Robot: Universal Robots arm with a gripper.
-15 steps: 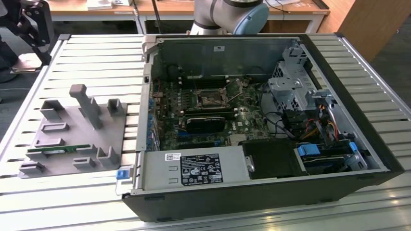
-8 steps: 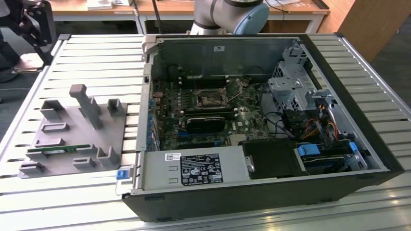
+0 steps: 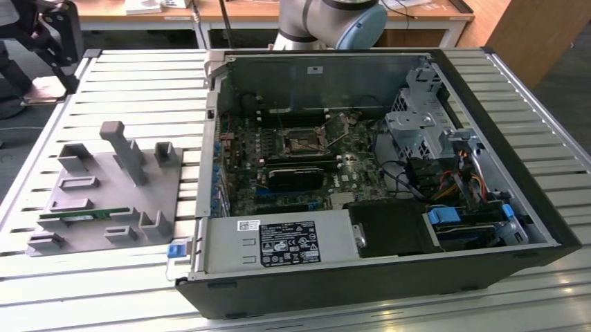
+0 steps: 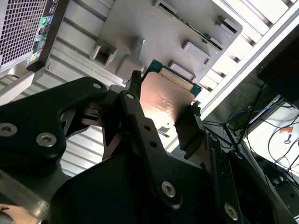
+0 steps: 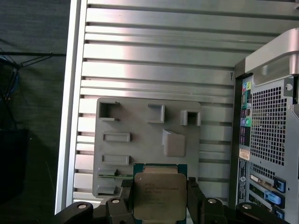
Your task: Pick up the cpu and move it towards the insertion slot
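In both wrist views my gripper (image 5: 159, 203) (image 4: 164, 103) is shut on the cpu (image 5: 158, 193) (image 4: 163, 93), one black finger (image 5: 125, 201) on each side of it. The cpu is a flat square chip with a silvery top and a green rim. It hangs in the air above the near edge of the grey plastic tray (image 5: 140, 149) (image 4: 135, 28). The insertion slot (image 3: 303, 143), a shiny metal frame with a dark centre, sits on the motherboard inside the open computer case (image 3: 369, 173), to the exterior view's right of the tray (image 3: 102, 200).
A thin green memory stick (image 3: 83, 218) lies in the tray among several raised blocks. The case's back panel (image 5: 266, 140) stands beside the tray. Ribbed metal table (image 3: 138, 83) surrounds both. The arm's base (image 3: 323, 24) stands behind the case. My black gripper shows at the far left.
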